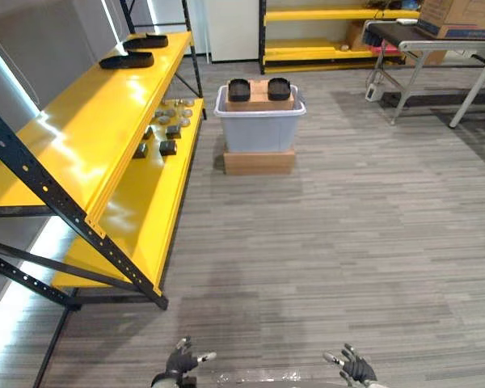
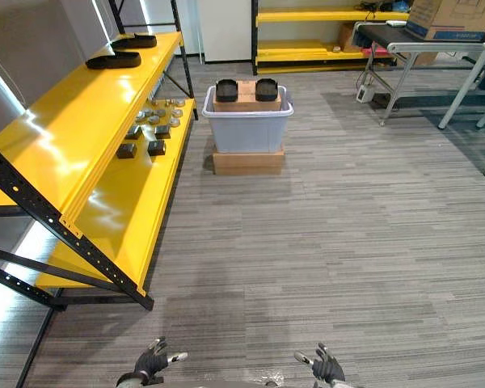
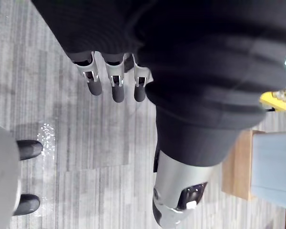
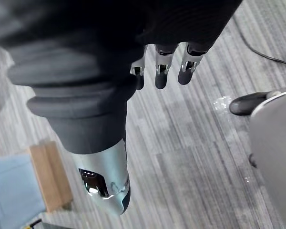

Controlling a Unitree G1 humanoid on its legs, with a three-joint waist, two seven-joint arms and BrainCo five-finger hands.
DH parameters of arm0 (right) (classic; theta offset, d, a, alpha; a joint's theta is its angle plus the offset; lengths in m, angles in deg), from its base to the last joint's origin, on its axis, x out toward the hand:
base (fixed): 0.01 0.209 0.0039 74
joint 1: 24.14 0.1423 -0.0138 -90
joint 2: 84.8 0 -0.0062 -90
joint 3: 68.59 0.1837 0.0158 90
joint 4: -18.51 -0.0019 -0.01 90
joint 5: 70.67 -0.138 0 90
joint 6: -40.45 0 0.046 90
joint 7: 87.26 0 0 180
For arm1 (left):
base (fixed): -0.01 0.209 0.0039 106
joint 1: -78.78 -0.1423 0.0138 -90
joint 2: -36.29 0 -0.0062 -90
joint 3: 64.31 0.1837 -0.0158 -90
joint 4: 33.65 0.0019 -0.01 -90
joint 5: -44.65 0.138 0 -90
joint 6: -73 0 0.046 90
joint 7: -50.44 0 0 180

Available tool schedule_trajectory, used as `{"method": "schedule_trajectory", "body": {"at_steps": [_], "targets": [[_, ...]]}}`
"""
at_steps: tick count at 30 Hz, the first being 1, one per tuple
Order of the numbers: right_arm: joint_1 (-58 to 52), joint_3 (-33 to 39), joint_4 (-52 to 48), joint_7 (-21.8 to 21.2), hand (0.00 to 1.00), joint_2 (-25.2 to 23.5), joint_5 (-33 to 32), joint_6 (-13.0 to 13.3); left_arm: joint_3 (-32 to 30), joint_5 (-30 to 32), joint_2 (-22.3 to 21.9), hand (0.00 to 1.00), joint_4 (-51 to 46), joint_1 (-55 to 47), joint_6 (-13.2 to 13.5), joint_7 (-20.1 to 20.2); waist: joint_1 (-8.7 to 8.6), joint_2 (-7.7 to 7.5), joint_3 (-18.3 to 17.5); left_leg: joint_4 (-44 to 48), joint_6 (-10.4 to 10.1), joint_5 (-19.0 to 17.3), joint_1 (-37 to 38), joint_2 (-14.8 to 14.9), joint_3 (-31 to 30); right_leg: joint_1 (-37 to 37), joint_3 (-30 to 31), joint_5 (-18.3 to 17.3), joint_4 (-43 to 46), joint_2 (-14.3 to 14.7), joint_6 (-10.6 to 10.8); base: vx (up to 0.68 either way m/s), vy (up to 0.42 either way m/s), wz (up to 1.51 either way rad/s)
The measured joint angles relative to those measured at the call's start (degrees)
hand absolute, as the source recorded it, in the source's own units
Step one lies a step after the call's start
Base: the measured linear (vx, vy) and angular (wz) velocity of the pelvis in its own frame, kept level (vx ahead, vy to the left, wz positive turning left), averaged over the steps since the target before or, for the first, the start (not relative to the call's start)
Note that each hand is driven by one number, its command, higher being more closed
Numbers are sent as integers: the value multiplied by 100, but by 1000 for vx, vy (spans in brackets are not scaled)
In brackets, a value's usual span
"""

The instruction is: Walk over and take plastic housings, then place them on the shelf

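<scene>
Nearest us, the left hand (image 1: 180, 361) and the right hand (image 1: 357, 368) hang low over the floor (image 1: 347, 242), fingers loosely spread, both empty. Well ahead, 2 black plastic housings (image 1: 239, 89) sit side by side on a cardboard box (image 1: 259, 99) resting across a grey bin (image 1: 259, 131), well apart from either hand. We judge them light, rigid and somewhat slick. A grasp across the outer rim, thumb opposing fingers, looks soundest. To the left, the yellow shelf (image 1: 97, 129) carries 2 similar housings (image 1: 127, 60) at the far end of its upper tier.
</scene>
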Motion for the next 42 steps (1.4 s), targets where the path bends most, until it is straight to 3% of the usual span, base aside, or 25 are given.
{"method": "schedule_trajectory", "body": {"at_steps": [4,13,20,27,31,33,34,37,38,40,42], "targets": [[11,-66,-137,4,0,50,285,0,-18,11,16,0,-149,-4,2,62,2,19,3,2,-52,-33,55,-1,-14,67,-60,-28,-22,-7,43,32,-11,3],[30,26,-140,71,0,51,291,-23,-64,-7,-4,0,-202,-41,7,79,-14,88,22,11,-101,-69,65,1,11,45,-31,-87,27,-16,127,-41,-17,-2],[-10,246,-346,173,0,49,274,-75,-441,-39,-51,0,-203,-152,-3,-34,-14,97,23,-10,-113,-90,30,6,104,-70,54,-80,37,-12,114,-70,-12,-7],[71,646,-469,276,0,100,149,-90,-960,-242,-41,0,-328,-328,-21,-59,40,127,-5,215,36,-339,-424,40,334,-504,256,-144,97,4,118,18,2,-18],[191,761,-597,320,0,204,133,-93,-1132,-345,-33,0,-506,-417,-21,-73,158,213,-32,768,161,-820,-570,113,558,-1136,335,-791,1529,-62,401,194,56,-32],[243,769,-613,380,0,210,118,-94,-1126,-351,-24,0,-562,-348,-12,-75,154,256,3,822,206,-943,-423,135,570,-1712,141,-983,2983,-154,531,207,69,0],[220,750,-764,377,0,201,109,-109,-1110,-428,29,0,-557,-203,-15,-93,91,236,170,800,261,-1061,-92,98,460,-2170,-263,-1208,4190,-430,423,304,57,27],[259,717,-803,375,0,247,98,-127,-1110,-465,44,0,-559,-142,-10,-176,31,269,232,654,192,-1134,235,151,378,-2459,-691,-1434,4078,-584,326,258,23,21],[335,654,-804,373,0,283,97,-127,-1110,-470,68,0,-558,-75,-5,-184,-27,315,307,588,111,-1181,371,250,319,-2617,-757,-1415,3647,-533,321,411,-24,26],[453,539,-809,357,0,317,99,-126,-1109,-499,106,0,-554,17,0,-196,-88,306,425,588,-55,-1277,529,435,291,-2882,-704,-1036,2754,-376,354,385,-78,26],[387,390,-952,340,0,314,100,-127,-1108,-510,191,0,-550,5,29,-218,-164,87,436,615,-434,-1514,799,460,165,-2961,-291,56,1646,-274,232,477,-160,34]]}}
